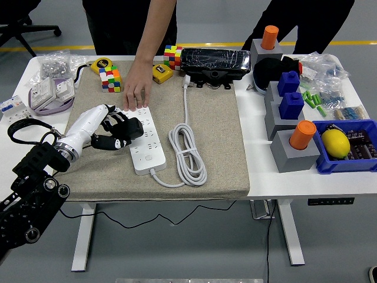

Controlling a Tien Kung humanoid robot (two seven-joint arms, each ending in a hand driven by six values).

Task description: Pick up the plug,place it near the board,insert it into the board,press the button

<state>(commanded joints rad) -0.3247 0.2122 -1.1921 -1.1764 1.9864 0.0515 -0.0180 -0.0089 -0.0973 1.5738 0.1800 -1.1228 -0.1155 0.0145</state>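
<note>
One hand works at the power strip (141, 140) while a person's hand (135, 89) pins its far end.

Head view: the left hand (121, 132) lies over the strip's left edge, its fingers (131, 128) curled round a black plug. The strip lies lengthwise on the grey mat (218, 147), and its white cable (187, 152) is coiled just beside it on the right. For a good insertion, the hand should likely come straight down over a socket, keeping off the person's fingers at the far end. Open room lies left and near on the mat; the coil crowds the right, and the worktop (294, 180) edge is close below. The right hand is out of sight.
</note>
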